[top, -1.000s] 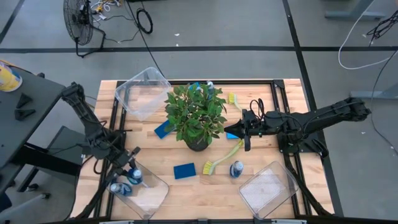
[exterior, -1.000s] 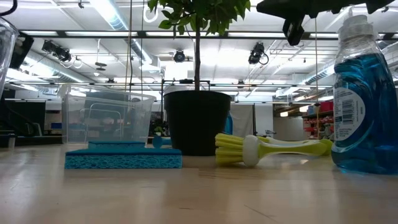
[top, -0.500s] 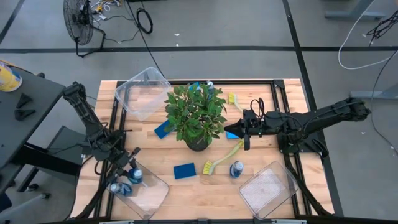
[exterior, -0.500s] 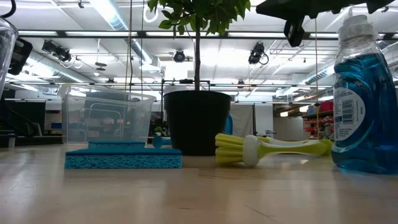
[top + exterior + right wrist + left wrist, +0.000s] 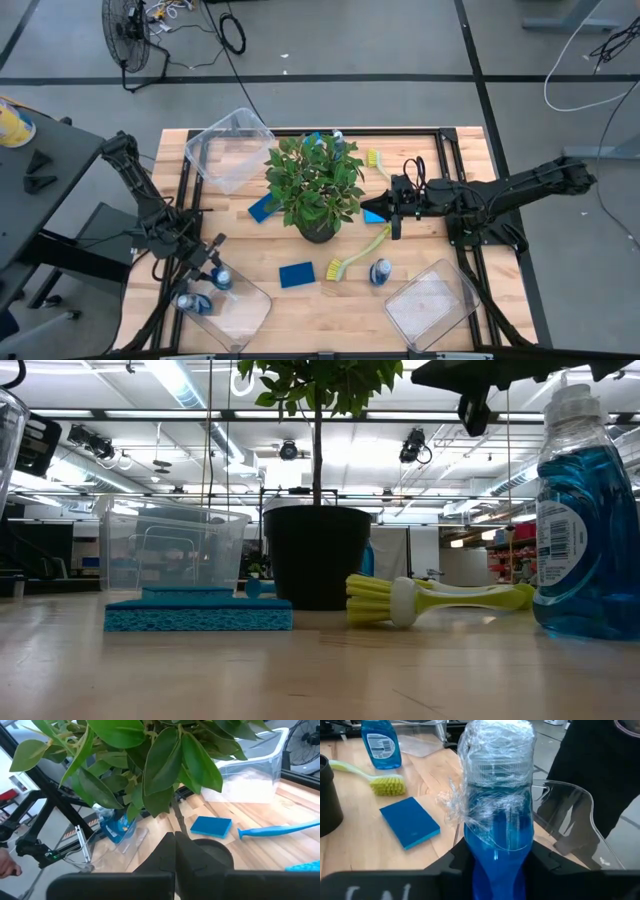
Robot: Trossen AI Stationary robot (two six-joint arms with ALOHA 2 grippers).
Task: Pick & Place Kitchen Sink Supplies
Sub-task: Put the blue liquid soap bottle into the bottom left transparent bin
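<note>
My left gripper [image 5: 214, 271] is shut on a blue bottle [image 5: 496, 820] with a plastic-wrapped cap, in the near-left clear bin [image 5: 240, 315]. Another bottle [image 5: 188, 302] lies in that bin. My right gripper [image 5: 396, 216] hovers shut beside the potted plant [image 5: 316, 185], close to a blue sponge [image 5: 371, 215], and holds nothing. A third bottle [image 5: 380, 271] stands near a yellow-green brush [image 5: 356, 254] and a sponge [image 5: 297, 274] that lie flat. A second brush [image 5: 377, 160], a sponge [image 5: 263, 207] and a bottle [image 5: 337, 137] lie around the plant. My left gripper pinches the bottle's blue body [image 5: 496, 872] below the cap between its two fingers [image 5: 457, 865]. The bottle stands upright across the fingers with its cap [image 5: 496, 750] pointing up. It is down inside the bin, at or near its floor.
A clear bin [image 5: 228, 148] sits at the far left corner and another [image 5: 430, 305] at the near right. The plant stands in a black pot [image 5: 317, 555] mid-table and its leaves hang over nearby things. Bare wood lies along the near edge between the two near bins.
My left gripper has shifted slightly toward the far edge above the near-left bin, still shut on the bottle. Everything else has stayed in place.
</note>
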